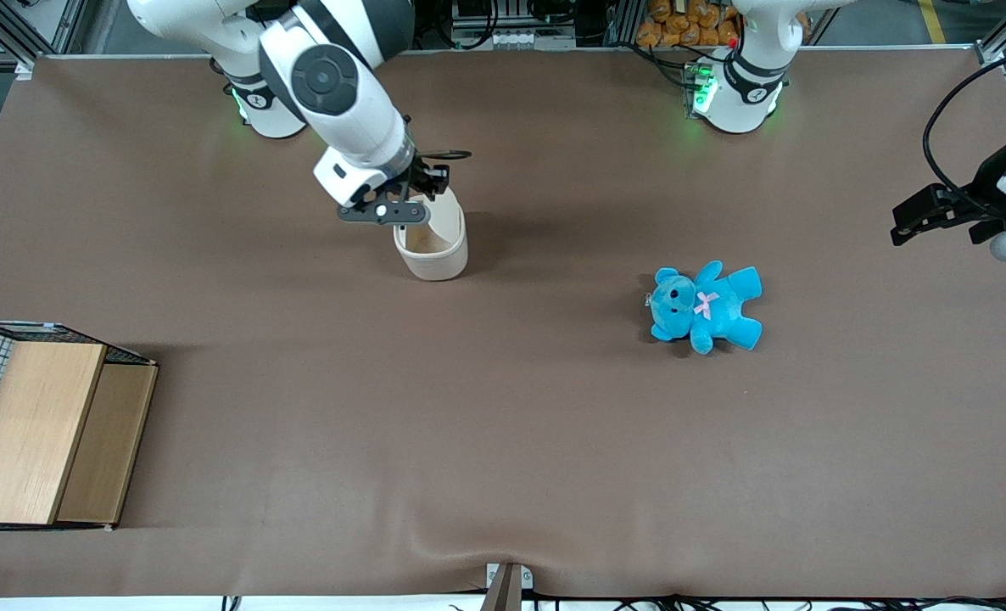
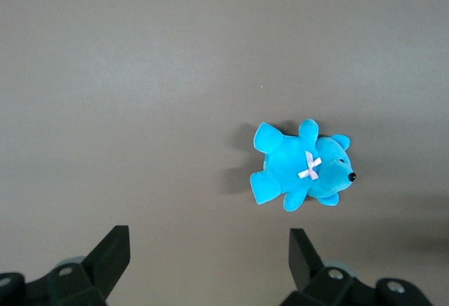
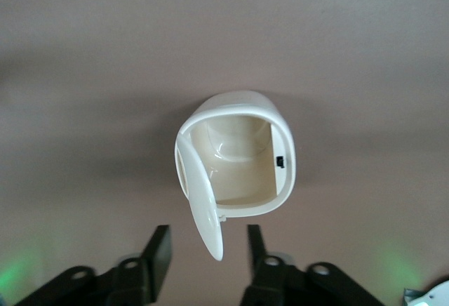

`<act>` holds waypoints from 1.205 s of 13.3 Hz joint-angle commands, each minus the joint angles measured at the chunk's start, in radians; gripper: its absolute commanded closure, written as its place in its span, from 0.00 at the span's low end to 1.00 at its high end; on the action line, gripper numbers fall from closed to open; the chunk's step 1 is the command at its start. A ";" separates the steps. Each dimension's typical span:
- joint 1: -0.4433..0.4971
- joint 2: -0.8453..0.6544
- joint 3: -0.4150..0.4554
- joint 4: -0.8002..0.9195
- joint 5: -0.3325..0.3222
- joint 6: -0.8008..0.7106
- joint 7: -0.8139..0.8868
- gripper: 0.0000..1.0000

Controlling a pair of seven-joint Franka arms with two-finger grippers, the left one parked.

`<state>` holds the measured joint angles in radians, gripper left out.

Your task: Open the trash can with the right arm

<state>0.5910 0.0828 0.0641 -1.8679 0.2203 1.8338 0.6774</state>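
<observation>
The cream-white trash can [image 1: 437, 261] stands on the brown table, nearer the front camera than the working arm's base. Its flip lid [image 1: 445, 212] is swung up and stands almost on edge, so the inside shows. In the right wrist view the trash can [image 3: 284, 173] is seen from above with its mouth uncovered. The lid [image 3: 203, 208] juts toward the camera, and its free tip lies between the two black fingers with a gap on each side. My right gripper [image 1: 422, 191] hovers just above the bin; the gripper [image 3: 208, 253] is open and holds nothing.
A blue teddy bear [image 1: 706, 305] lies on the table toward the parked arm's end and also shows as the teddy bear [image 2: 302, 165] in the left wrist view. A wooden-topped wire crate [image 1: 45, 424] sits near the front edge at the working arm's end.
</observation>
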 commanded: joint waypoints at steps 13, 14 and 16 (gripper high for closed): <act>-0.483 0.012 0.014 0.188 -0.027 -0.197 -0.387 0.00; -0.500 0.012 0.014 0.196 -0.033 -0.197 -0.438 0.00; -0.531 0.011 0.014 0.219 -0.061 -0.206 -0.513 0.00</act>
<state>0.0986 0.0849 0.0551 -1.6921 0.1893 1.6564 0.2213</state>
